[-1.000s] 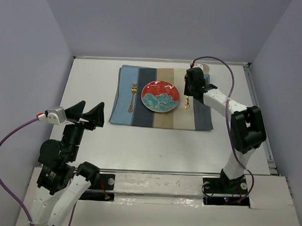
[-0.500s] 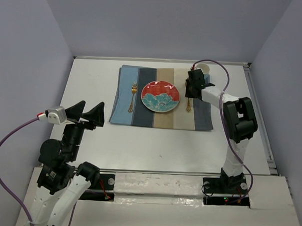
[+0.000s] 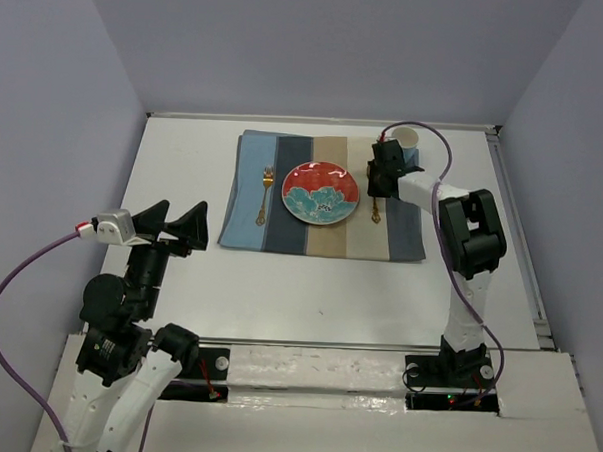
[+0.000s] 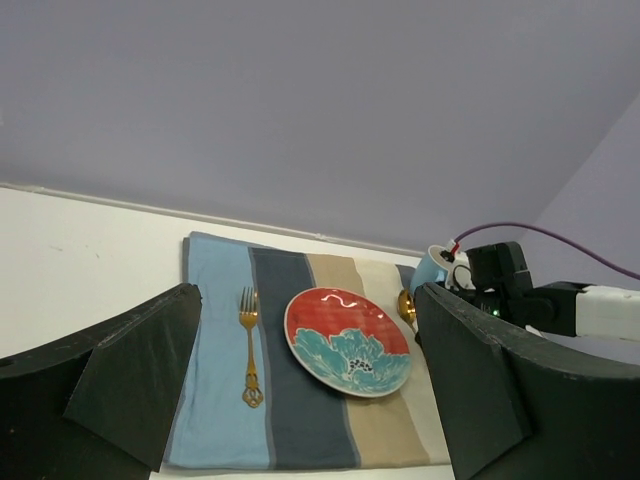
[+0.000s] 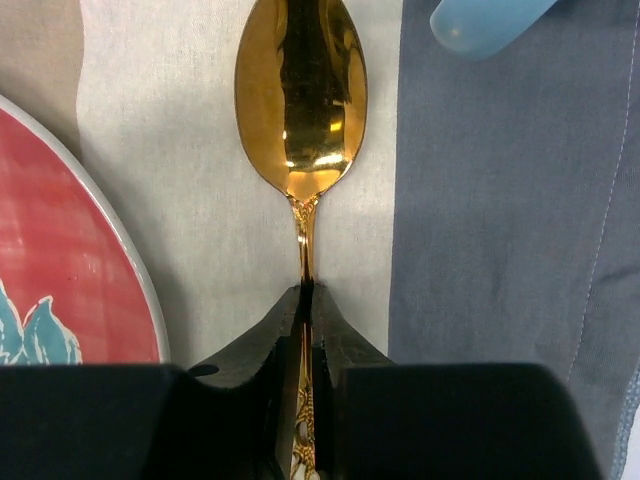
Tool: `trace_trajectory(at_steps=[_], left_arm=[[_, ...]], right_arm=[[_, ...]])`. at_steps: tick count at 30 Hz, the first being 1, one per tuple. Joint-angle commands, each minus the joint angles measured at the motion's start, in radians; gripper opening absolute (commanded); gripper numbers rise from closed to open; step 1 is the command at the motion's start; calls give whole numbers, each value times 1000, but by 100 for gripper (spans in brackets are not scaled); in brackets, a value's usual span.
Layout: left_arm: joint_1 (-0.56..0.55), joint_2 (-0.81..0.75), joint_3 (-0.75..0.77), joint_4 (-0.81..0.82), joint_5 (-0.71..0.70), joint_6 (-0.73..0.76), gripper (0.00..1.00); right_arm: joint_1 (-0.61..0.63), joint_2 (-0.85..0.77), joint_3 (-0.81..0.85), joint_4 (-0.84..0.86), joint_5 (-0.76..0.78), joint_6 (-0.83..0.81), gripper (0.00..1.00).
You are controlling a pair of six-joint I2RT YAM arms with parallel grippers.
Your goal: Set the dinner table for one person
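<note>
The white dinner table [image 3: 184,161] carries a striped placemat [image 3: 281,230]. On the placemat stand a red and teal plate [image 3: 321,193], with a gold fork [image 3: 264,194] to its left and a gold spoon [image 3: 375,211] to its right. My right gripper [image 5: 307,292] is shut on the spoon's handle, and the spoon's bowl [image 5: 300,100] is low over the cloth between the plate's rim [image 5: 60,250] and the grey stripe. I cannot tell whether the spoon touches the cloth. My left gripper [image 3: 182,219] is open and empty above the table's near left, facing the setting.
A light blue cup [image 3: 409,139] stands at the placemat's back right corner, just beyond the spoon's bowl; it also shows in the right wrist view [image 5: 480,20]. The table's raised right rail [image 3: 512,215] runs beside my right arm. Grey walls close in three sides.
My right arm has folded in toward the back, and its gripper has brought the spoon lower, right of the plate. The left gripper has barely moved.
</note>
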Motion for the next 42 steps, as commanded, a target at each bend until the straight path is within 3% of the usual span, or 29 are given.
trace_trajectory(at_steps=[1, 3, 4, 6, 10, 17, 24, 34, 42], left_arm=[[12, 16, 2, 42, 9, 19, 99], [16, 16, 2, 43, 9, 19, 99], [18, 17, 2, 45, 9, 19, 99], [18, 19, 1, 45, 9, 19, 99], [24, 23, 1, 46, 10, 20, 99], [39, 34, 1, 49, 32, 20, 99], [56, 49, -4, 49, 44, 20, 99], [78, 51, -28, 132, 128, -9, 99], [79, 56, -27, 164, 156, -44, 99]], right_arm=[[-4, -24, 39, 23, 0, -7, 16], [-4, -39, 38, 12, 6, 1, 19], [-4, -49, 37, 11, 5, 3, 28], [-4, -99, 27, 5, 0, 6, 36], [-4, -217, -21, 3, -43, 21, 39], [5, -710, -303, 159, -262, 76, 54], [16, -1175, -597, 270, -345, 136, 99], [16, -1643, -757, 150, -302, 144, 100], [16, -1822, -797, 131, -264, 139, 100]])
